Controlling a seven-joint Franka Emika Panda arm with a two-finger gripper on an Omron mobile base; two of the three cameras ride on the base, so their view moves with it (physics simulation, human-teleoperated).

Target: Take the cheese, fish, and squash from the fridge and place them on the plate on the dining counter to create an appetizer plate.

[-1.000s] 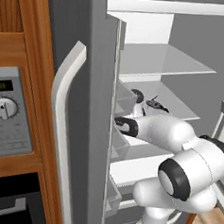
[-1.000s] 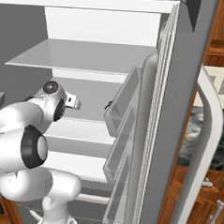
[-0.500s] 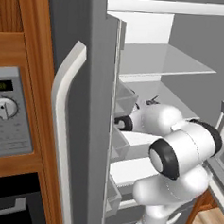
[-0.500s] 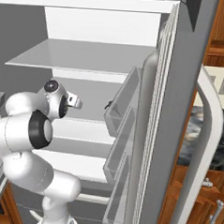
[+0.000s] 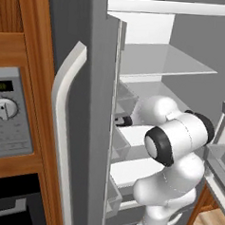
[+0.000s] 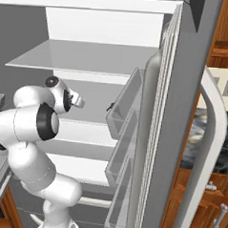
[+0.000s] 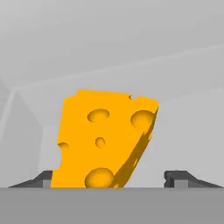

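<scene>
1. Fridge (image 5: 93, 108) open, pale grey inside, white shelves (image 6: 86, 57); door bins (image 6: 123, 111) at right in right base view, microwave (image 5: 9, 112) at left in left base view.
2. Arm reaching in at middle shelf level.
3. Cheese (image 7: 103, 140) close up in hand view, orange, holed, tilted, sitting between the fingers (image 7: 114, 178).
4. Fingers (image 7: 179, 177) spread wide, tips either side of cheese; contact not clear.
</scene>
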